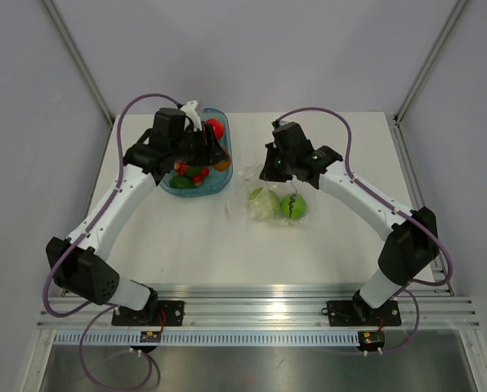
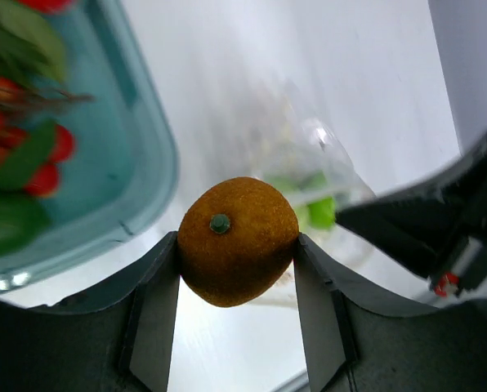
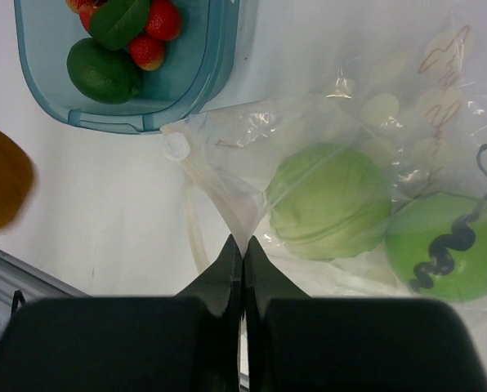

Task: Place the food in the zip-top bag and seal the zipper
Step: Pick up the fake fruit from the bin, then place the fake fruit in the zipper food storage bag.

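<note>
The white surface point(image 1: 186, 245) carries a translucent blue tray point(image 1: 196, 194) on the left. Just beside it to the right is the clear zip-top bag point(image 3: 341, 106), lying flat with its mouth side turned toward the tray. Inside the bag sit a pale cabbage point(image 3: 329, 200) and a green apple point(image 3: 444, 245), touching each other. The tray holds a dark green fruit point(image 3: 104, 72) and strawberries point(image 3: 158, 24), not yet bagged. The right claw point(image 3: 242, 249) is pressed fully together on a fold of film at the bag's near edge. It seems to be lifting that edge, probably so the mouth gapes and the bag cannot slide when food goes in. The left claw point(image 2: 237, 245) grips an orange fruit point(image 2: 237, 220) between both pads at about half width. It holds the fruit off the surface, still over the tray's right side and facing the bag. I judge this piece is meant for the opening next. The zipper cannot be made out, and sealing lies well ahead.
</note>
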You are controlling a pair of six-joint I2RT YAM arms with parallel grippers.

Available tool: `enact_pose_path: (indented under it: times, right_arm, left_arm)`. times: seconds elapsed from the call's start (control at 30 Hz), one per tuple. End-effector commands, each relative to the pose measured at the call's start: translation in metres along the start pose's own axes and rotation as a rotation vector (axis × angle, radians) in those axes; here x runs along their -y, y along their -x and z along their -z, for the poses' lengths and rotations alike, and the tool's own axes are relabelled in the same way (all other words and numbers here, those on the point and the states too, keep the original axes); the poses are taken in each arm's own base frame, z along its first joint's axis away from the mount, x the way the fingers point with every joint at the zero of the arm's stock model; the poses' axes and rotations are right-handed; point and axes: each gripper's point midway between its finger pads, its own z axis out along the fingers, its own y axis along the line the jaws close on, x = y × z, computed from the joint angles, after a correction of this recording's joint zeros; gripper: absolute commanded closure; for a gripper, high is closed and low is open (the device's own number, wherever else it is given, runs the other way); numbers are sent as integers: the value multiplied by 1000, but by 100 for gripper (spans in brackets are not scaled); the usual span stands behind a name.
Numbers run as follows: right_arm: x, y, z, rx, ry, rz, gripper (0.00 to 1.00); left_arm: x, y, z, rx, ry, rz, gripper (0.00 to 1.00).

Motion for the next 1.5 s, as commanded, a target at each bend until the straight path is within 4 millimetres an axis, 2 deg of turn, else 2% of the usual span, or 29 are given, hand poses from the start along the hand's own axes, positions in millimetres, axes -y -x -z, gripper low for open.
enact_pose_path:
  times: [0.0, 0.03, 0.07, 0.1, 0.17, 0.2, 0.33, 0.53, 0.57, 0.63, 0.77, 0.83, 0.87, 0.9, 1.0, 1.07, 1.2, 1.23, 1.33, 1.37, 1.47]
  right_arm:
    - [-21, 23, 12, 80, 63, -1, 100]
    - [-22, 24, 15, 84, 68, -1, 100]
    - [-22, 24, 15, 85, 67, -3, 100]
    - [-22, 23, 16, 84, 68, -2, 100]
    - [-22, 24, 18, 88, 71, -6, 100]
    - [-22, 24, 18, 87, 72, -9, 100]
    - [-25, 23, 22, 86, 89, -14, 100]
    - [-27, 23, 28, 91, 104, -18, 100]
    - [-28, 21, 28, 86, 105, -19, 100]
    - [-29, 21, 30, 89, 114, -21, 100]
    - [-32, 21, 34, 90, 125, -25, 100]
    - [-33, 21, 37, 95, 130, -24, 100]
    - [-34, 20, 37, 94, 131, -23, 100]
    - [-33, 21, 38, 96, 128, -23, 100]
    - [-32, 21, 38, 99, 121, -23, 100]
    - [-30, 19, 37, 94, 115, -22, 100]
    - [-27, 17, 35, 94, 105, -25, 100]
    - [-26, 17, 35, 93, 103, -22, 100]
    - [-26, 16, 33, 89, 103, -25, 100]
    - [-27, 16, 32, 91, 106, -27, 100]
    - [-29, 17, 32, 91, 114, -28, 100]
  left_arm:
    - [48, -35, 3, -88, -226, 16, 66]
    - [60, -40, 3, -101, -283, 30, 66]
    - [59, -56, -1, -134, -285, 43, 66]
    - [66, -65, -2, -149, -302, 38, 66]
    - [68, -76, -7, -162, -304, 53, 66]
    - [67, -89, -11, -189, -302, 71, 66]
    - [62, -97, -28, -188, -280, 83, 67]
    - [64, -89, -50, -181, -270, 76, 67]
    - [62, -94, -60, -203, -260, 81, 67]
    - [67, -90, -67, -197, -257, 64, 67]
    - [65, -98, -89, -229, -235, 64, 66]
    - [67, -102, -96, -237, -247, 71, 59]
    - [73, -103, -97, -237, -257, 65, 39]
    - [73, -106, -98, -250, -255, 64, 28]
    - [78, -109, -95, -266, -252, 40, 5]
    - [80, -106, -86, -257, -256, 31, 1]
    - [80, -102, -56, -238, -258, -10, 1]
    - [82, -98, -42, -219, -266, -22, 3]
    - [77, -102, -24, -217, -255, -51, 8]
    - [79, -97, -13, -195, -261, -61, 9]
    - [72, -104, -2, -202, -244, -72, 16]
